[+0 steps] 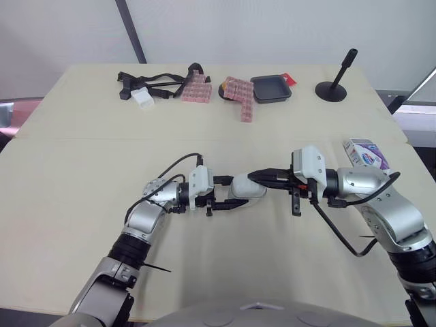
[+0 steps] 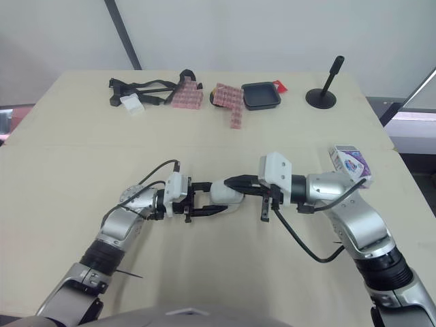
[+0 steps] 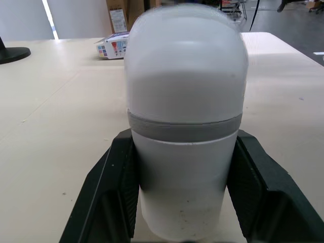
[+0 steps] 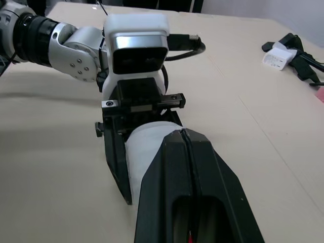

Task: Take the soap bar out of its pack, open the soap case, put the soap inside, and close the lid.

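Tabletop in pale beige [image 1: 82, 170] spans the frame from edge to edge, and both arms reach in from the lower corners to meet just below its centre. From the lower left comes the left gripper [image 1: 234, 193]; its two black fingers are clamped on the sides of the soap case [image 1: 248, 187], one finger on each flank, as the left wrist view shows close up. The case is a rounded white shell held upright at mid-frame, its two halves joined at a grey band [image 3: 185, 127]. From the right comes the right gripper [image 1: 256, 177], its fingers [image 4: 172, 167] pressed flat together with only a thin seam between them and nothing visibly caught there; the joined tip rests on the top of the case, at the side away from the left gripper. At the right edge, at mid-height, the soap pack [image 1: 364, 153], a white and purple box, lies just behind the right forearm, well apart from the case; whether the bar is inside cannot be told. Along the far edge, at the top of the frame, lie black straps [image 1: 153, 83] with a small white piece [image 1: 143, 97], two clusters of pink blocks [image 1: 238, 95], a black tray [image 1: 271, 88] and a black stand [image 1: 332, 88].
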`<state>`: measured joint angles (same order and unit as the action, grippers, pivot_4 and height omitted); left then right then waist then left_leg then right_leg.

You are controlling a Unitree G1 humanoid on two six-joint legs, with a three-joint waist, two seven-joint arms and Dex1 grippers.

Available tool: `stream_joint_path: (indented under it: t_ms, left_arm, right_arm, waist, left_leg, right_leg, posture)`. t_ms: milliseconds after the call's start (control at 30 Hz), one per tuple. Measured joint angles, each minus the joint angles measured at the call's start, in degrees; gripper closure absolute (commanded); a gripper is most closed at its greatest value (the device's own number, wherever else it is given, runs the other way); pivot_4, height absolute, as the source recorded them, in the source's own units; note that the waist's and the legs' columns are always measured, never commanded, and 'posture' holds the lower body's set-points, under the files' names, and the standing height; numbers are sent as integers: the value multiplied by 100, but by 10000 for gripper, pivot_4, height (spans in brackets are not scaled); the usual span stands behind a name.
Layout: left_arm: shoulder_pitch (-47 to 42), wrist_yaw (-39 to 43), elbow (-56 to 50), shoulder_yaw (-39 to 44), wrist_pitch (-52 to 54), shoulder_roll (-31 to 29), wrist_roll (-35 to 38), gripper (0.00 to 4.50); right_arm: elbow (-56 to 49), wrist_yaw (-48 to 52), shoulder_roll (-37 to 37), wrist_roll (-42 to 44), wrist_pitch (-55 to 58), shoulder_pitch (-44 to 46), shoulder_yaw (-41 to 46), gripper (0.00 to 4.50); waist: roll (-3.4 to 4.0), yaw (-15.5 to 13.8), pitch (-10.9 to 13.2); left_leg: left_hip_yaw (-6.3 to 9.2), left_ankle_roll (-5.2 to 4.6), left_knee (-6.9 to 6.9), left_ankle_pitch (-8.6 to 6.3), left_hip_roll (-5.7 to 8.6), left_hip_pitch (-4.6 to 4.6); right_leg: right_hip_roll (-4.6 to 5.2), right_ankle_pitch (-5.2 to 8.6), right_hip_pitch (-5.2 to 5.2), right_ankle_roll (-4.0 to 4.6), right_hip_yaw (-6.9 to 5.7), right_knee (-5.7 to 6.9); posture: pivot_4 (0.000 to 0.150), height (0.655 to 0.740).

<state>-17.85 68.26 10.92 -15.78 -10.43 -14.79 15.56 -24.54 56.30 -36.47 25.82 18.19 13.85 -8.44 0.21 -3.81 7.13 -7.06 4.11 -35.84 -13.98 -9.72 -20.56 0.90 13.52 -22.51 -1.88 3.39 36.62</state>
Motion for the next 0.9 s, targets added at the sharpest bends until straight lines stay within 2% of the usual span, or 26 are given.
stream_joint_path:
  t_ms: [633,900]
  left_arm:
    - [89,-71,57,60,-111,15,4,26357]
    - [88,-55,99,103,-168,30,29,26357]
  right_arm:
    - [115,-68,17,-202,-161,-3,-65,44805]
    - [451,-225,177,104,149,-91,285,44805]
  waist:
    - [-4,23,-7]
    - [-5,45,-5]
  left_leg:
    - [0,1,1,1,-1,15]
    - [1,2,1,2,0,4]
  right_leg:
    - [0,0,14,0,1,0]
    - [2,0,9,0,-1,-2]
  posture:
    - [1500,7400]
    - [1500,7400]
